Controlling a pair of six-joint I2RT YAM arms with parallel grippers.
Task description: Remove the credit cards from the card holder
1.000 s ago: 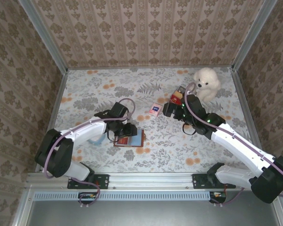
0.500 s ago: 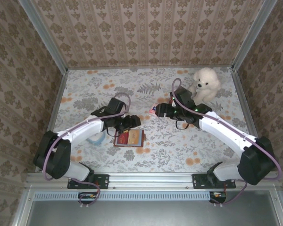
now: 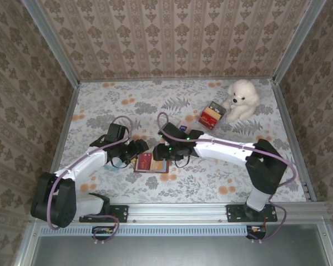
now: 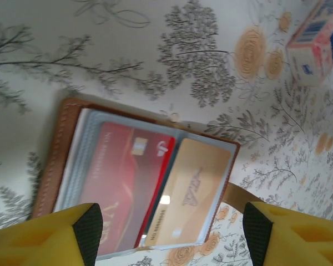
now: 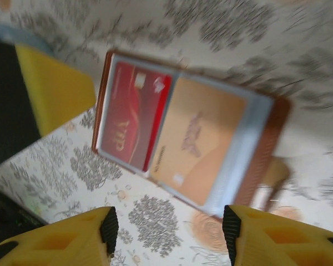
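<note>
The brown leather card holder [image 3: 151,165] is seen lying open and flat on the flower-patterned tablecloth [image 3: 100,105], between the two arms. A red credit card [image 4: 125,185] and a tan credit card [image 4: 193,191] are tucked side by side in its clear sleeves. The left gripper [image 4: 169,235] is held over it, its yellow-padded fingers [image 4: 44,233] spread wide with nothing gripped. The right gripper [image 5: 169,238] is likewise parted and empty. Its tips do not touch the holder.
</note>
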